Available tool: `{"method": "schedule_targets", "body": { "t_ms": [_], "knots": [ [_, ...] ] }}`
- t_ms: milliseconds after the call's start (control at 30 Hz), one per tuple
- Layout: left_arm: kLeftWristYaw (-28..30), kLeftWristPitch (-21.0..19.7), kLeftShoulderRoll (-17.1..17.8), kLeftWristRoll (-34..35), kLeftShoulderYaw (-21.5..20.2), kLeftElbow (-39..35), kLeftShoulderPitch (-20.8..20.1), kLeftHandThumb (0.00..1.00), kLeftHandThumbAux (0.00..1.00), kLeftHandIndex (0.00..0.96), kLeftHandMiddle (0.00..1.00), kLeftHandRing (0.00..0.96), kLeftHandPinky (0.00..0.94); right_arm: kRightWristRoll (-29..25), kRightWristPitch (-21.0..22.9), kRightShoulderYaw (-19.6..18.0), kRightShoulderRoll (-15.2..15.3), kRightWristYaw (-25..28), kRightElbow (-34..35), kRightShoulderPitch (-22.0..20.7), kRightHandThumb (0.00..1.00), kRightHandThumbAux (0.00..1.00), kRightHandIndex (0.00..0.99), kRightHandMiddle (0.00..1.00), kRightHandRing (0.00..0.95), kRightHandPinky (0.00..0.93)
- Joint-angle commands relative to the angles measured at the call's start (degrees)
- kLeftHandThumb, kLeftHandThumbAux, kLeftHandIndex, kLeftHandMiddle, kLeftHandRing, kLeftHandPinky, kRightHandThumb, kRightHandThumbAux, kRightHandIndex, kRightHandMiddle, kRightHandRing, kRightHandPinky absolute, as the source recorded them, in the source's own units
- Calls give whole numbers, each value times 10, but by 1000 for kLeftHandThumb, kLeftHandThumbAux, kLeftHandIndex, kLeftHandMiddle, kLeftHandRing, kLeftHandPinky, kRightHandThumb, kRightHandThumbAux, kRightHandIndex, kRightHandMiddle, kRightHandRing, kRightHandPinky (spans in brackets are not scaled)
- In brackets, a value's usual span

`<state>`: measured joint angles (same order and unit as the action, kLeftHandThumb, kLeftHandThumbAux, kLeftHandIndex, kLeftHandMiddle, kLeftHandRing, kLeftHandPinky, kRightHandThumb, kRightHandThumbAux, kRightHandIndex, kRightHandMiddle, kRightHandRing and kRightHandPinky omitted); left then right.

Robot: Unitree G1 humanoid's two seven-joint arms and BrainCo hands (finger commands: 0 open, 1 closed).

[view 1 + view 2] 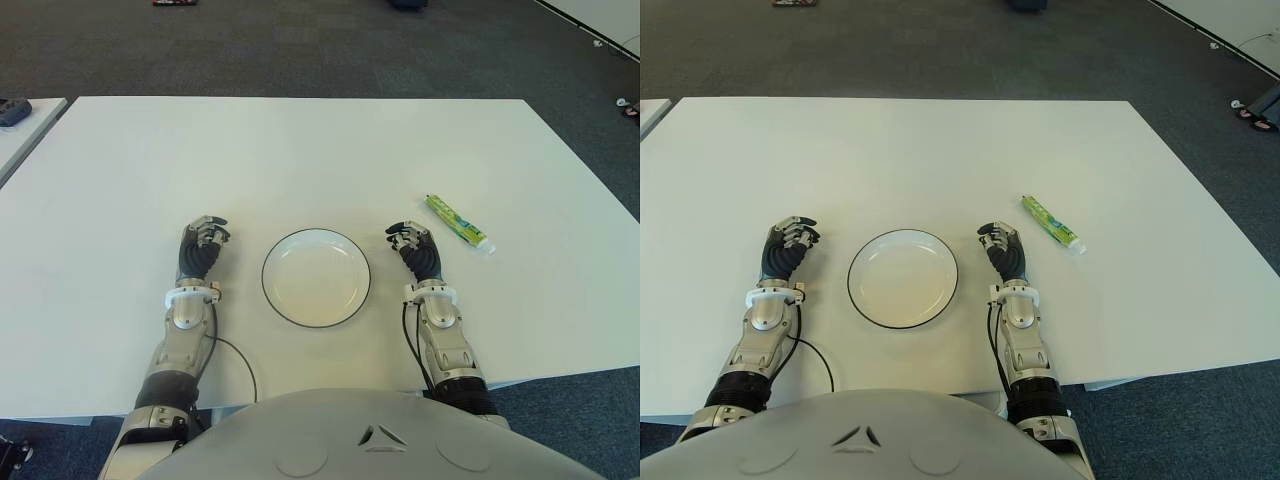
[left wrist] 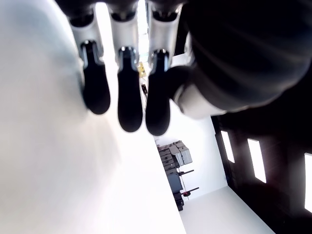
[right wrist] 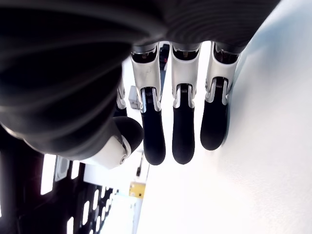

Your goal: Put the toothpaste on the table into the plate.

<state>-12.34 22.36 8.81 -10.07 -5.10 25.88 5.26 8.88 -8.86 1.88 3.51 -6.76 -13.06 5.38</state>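
A small green-and-yellow toothpaste tube with a white cap lies flat on the white table, right of the round white black-rimmed plate. The right hand, between plate and tube, and the left hand, left of the plate, have relaxed fingers and hold nothing. The tube looks light, soft and slightly slick, best pinched across its middle.

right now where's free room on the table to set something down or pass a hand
The far half of the table is bare, as are both outer sides. The plate is empty. It is tightest between the right hand and the toothpaste; the left hand shows left of the plate.
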Motion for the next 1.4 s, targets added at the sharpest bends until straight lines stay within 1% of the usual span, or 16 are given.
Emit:
{"method": "schedule_targets", "body": {
  "t_ms": [33,167,267,300,400,467,500,567,600,667,700,767,967,1067,1167,1400],
  "knots": [
    [10,-5,-3,3,7,2,4,707,721,430,560,546,493,4,4,0,1,0,-9,-4,714,733,417,442,433,444],
    [12,-8,-5,8,6,1,4,708,721,430,553,541,500,9,-3,2,4,-4,-13,-4,714,733,418,441,433,460],
    [13,-8,-5,9,6,0,5,708,721,430,550,539,504,22,-23,4,11,-13,-7,0,712,733,417,444,437,473],
    [13,-8,-5,8,7,0,5,708,721,430,548,537,504,28,-30,5,15,-16,-2,3,709,733,414,425,421,455],
    [10,-10,-6,5,8,-1,5,708,721,430,545,536,500,70,-29,13,26,-27,84,29,702,731,407,347,353,391],
    [6,-15,-6,1,9,-1,4,708,721,430,546,537,491,104,-33,13,40,-41,113,35,606,667,227,230,247,288],
    [3,-17,-6,-1,9,-1,4,708,721,430,546,537,490,125,-37,13,47,-55,116,33,591,652,197,210,229,270],
    [1,-19,-6,-4,10,-1,4,708,721,430,548,537,486,147,-39,14,52,-69,115,31,552,570,108,150,168,198],
    [0,-19,-6,-5,10,-1,4,708,721,430,548,538,485,165,-42,14,58,-83,112,29,547,559,96,141,160,188],
    [-2,-20,-7,-5,10,-1,4,708,721,430,550,539,491,190,-41,12,69,-101,107,24,536,493,39,87,101,116],
    [-2,-19,-8,-5,10,-1,3,708,721,430,550,539,491,203,-36,9,77,-108,107,22,536,482,31,76,90,103],
    [-3,-18,-9,-5,10,0,3,708,721,430,551,541,499,219,-23,5,86,-114,112,21,540,415,12,31,36,42],
    [-5,-16,-11,-5,10,2,2,709,720,431,557,545,500,258,20,2,99,-122,125,20,562,263,1,3,3,4],
    [-9,-16,-12,-7,11,1,3,709,720,430,555,544,501,279,51,0,105,-122,134,16,573,223,0,0,1,1],
    [-13,-15,-12,-10,13,0,4,709,720,430,554,543,502,301,95,-3,110,-110,150,9,581,194,0,0,0,0],
    [-27,-4,-15,-13,12,3,6,709,721,430,557,549,517,326,170,-7,119,-79,189,-3,582,136,0,0,0,0]
  ]
}}
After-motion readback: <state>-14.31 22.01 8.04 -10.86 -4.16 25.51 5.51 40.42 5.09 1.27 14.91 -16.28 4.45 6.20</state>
